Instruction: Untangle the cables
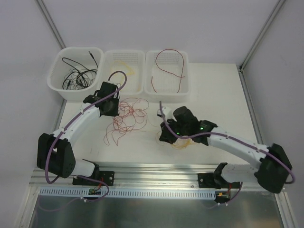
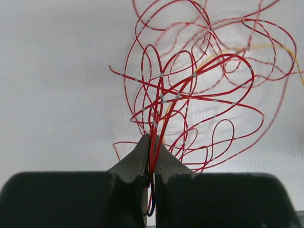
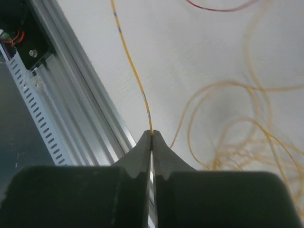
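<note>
White table point(image 1: 213, 90), elbows point(image 1: 53, 154) outward, jaws on cables point(image 1: 126, 116)

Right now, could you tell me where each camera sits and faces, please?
Top external: above and behind, facing down at the white table; left arm, right arm show.
Left wrist: faces past the shut left end effector pinching tangled thin red wires.
Right wrist: faces past the shut right end effector pinching a thin yellow wire.
Shared: top and left wrist both show the red tangle.
</note>
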Robot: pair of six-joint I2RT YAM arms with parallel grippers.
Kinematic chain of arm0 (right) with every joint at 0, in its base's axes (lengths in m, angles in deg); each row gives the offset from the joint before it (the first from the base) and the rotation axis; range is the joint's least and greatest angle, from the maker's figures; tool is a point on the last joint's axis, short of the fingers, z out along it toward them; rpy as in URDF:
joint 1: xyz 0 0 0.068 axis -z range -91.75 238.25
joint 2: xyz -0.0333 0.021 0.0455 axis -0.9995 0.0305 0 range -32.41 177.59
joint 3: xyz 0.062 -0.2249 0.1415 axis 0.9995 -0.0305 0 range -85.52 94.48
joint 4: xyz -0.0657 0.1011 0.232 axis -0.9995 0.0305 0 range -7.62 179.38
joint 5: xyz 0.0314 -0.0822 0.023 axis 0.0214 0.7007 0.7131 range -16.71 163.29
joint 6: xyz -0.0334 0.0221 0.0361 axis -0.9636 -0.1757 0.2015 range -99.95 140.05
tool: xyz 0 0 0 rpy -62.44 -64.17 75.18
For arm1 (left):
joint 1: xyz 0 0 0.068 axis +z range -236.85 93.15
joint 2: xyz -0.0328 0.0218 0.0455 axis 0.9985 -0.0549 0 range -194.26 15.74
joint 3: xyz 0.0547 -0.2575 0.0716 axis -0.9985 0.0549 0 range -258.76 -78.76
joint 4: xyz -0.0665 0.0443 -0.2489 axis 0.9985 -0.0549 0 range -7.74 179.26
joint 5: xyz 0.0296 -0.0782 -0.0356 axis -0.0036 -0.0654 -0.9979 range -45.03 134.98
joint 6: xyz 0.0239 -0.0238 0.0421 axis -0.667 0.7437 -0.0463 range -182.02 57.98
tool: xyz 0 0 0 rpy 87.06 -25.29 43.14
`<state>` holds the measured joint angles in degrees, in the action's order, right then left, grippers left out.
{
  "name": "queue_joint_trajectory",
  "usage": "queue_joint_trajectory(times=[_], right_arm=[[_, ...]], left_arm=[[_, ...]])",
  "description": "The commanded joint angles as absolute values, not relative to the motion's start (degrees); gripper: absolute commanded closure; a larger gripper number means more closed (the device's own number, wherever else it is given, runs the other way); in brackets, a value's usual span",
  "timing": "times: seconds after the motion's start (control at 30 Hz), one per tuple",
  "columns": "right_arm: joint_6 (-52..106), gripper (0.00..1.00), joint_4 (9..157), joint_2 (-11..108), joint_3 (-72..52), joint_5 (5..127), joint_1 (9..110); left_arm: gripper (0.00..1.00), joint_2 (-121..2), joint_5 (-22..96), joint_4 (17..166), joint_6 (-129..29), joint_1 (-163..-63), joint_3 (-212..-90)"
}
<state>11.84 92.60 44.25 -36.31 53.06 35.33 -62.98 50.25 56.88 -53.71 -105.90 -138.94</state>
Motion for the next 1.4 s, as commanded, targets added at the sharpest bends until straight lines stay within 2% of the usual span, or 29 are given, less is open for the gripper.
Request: queue_joint_trajectory(times=[0.0, 0.17, 0.2, 0.4, 0.53, 0.73, 1.0, 1.13, 1.23, 1.3, 1.37], right_arm=[[13.2, 0.99, 105.5, 28.1, -40.3, 60.6, 41.1], [14.3, 0.99, 119.0, 11.0, -36.2, 68.9, 61.1], [14.3, 0.99, 122.7, 9.6, -33.0, 71.7, 67.4], [21.1, 0.99, 128.2, 6.5, -23.3, 78.3, 83.9], [26.3, 0.99, 126.1, 6.5, -17.9, 78.4, 88.1], [27.6, 0.99, 126.2, 12.8, -6.6, 73.7, 95.0], [29.9, 0.99, 128.1, 23.9, 20.9, 63.8, 99.1], [30.8, 0.99, 128.5, 28.1, 30.7, 62.9, 99.3], [30.3, 0.99, 128.0, 27.7, 30.9, 65.1, 99.4], [30.0, 0.99, 128.0, 26.0, 28.1, 62.8, 99.4], [29.5, 0.98, 128.1, 23.4, 20.1, 58.7, 99.4]], left_arm=[[1.00, -61.8, 54.3, 56.0, -53.5, -104.3, -139.0], [1.00, -61.3, 55.3, 55.8, -53.4, -103.8, -138.9], [1.00, -61.3, 55.7, 55.7, -53.5, -103.8, -138.9], [1.00, -61.6, 57.9, 55.2, -53.6, -103.5, -138.7], [1.00, -62.1, 59.9, 54.5, -53.4, -102.9, -138.7], [1.00, -62.3, 65.0, 53.0, -53.0, -100.9, -139.2], [1.00, -56.8, 74.4, 49.5, -52.6, -99.1, -142.3], [1.00, -50.7, 81.1, 47.3, -53.2, -98.6, -143.7], [1.00, -46.7, 82.1, 46.5, -53.1, -97.3, -143.3], [1.00, -44.7, 77.6, 46.4, -52.4, -97.2, -143.0], [1.00, -41.8, 69.9, 46.4, -52.0, -97.2, -143.2]])
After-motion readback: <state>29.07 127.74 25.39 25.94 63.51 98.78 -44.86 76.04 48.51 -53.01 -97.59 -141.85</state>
